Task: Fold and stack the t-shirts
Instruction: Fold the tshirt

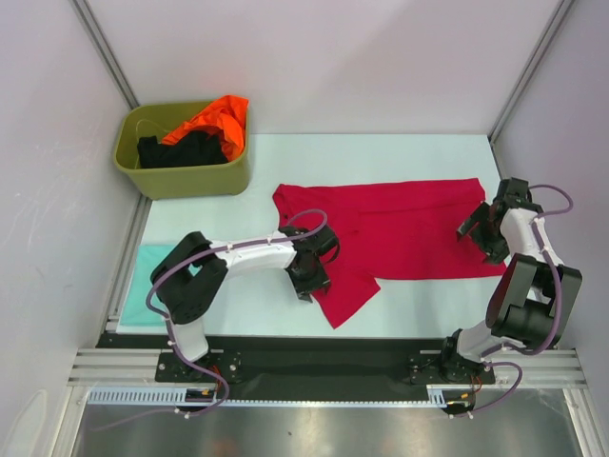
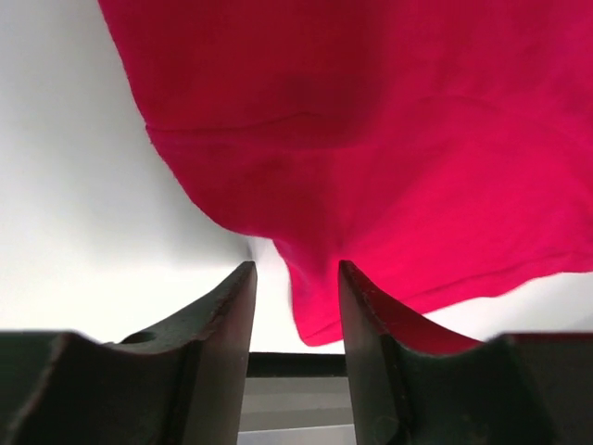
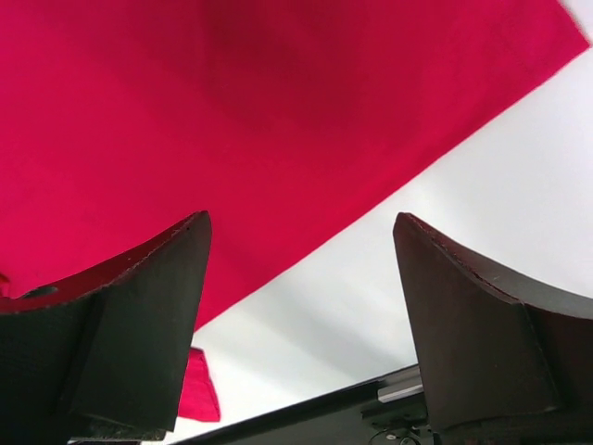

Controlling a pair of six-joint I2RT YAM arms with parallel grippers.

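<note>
A crimson-red t-shirt (image 1: pixel 409 228) lies spread across the white table (image 1: pixel 409 305), with one sleeve pointing toward the near edge. My left gripper (image 1: pixel 306 286) sits at that sleeve. In the left wrist view it (image 2: pixel 295 269) is narrowly open, with the red cloth (image 2: pixel 371 139) edge lying between the fingers, not pinched. My right gripper (image 1: pixel 481 238) is wide open over the shirt's right end. In the right wrist view it (image 3: pixel 301 222) is above the red hem (image 3: pixel 232 111). A pale teal folded shirt (image 1: pixel 147 276) lies at the left edge. An orange shirt (image 1: pixel 214 119) and a black shirt (image 1: pixel 181 150) lie in the tub.
The olive-green tub (image 1: pixel 190 179) stands at the back left of the table. Pale walls close in the left, right and back sides. A black rail runs along the near edge with both arm bases on it.
</note>
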